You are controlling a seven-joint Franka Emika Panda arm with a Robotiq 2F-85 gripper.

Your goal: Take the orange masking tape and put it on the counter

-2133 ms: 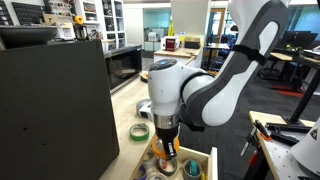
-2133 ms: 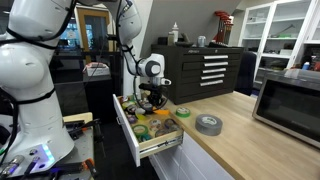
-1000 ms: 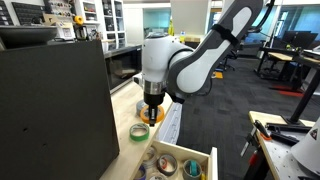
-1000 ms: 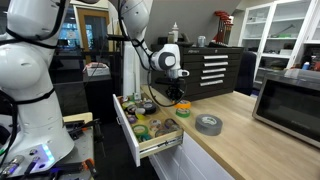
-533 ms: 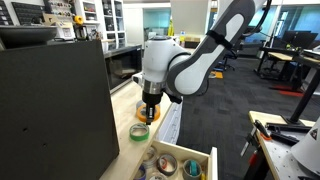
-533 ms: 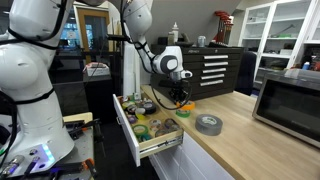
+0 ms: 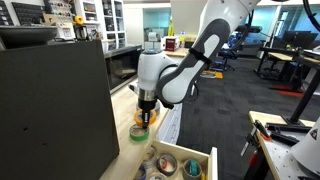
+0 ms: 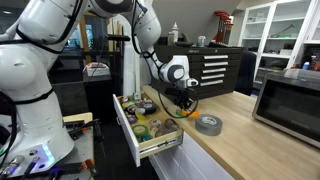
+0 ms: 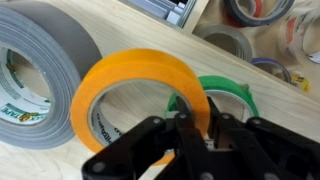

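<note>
The gripper (image 9: 194,125) is closed on the orange masking tape (image 9: 135,66). In the wrist view its black fingers (image 9: 150,140) pinch the wall of the ring on the near side, one finger inside the pale core and one outside. The roll hangs from that pinch with its open face turned toward the camera. It is over the counter (image 9: 290,115), but none of the views shows whether its lower edge touches the pale surface.

The large grey tape roll (image 9: 40,40) lies flat on the counter just beside the orange roll, which overlaps its edge in the wrist view. The small green tape roll (image 9: 235,97) lies flat on the other side and is partly hidden behind the orange ring and the fingers. The rim of the open drawer (image 9: 215,12) runs along the top of the wrist view, with more rolls inside it (too blurred to tell apart).

In an exterior view the arm reaches down over the counter (image 8: 245,135), and the gripper (image 8: 186,101) hangs between the pulled-out drawer (image 8: 124,130) and the grey roll (image 8: 208,124). The drawer is full of rolls of tape. In an exterior view from the opposite end, the gripper (image 7: 145,116) is low over the counter strip, directly above the green roll (image 7: 139,132).
</note>
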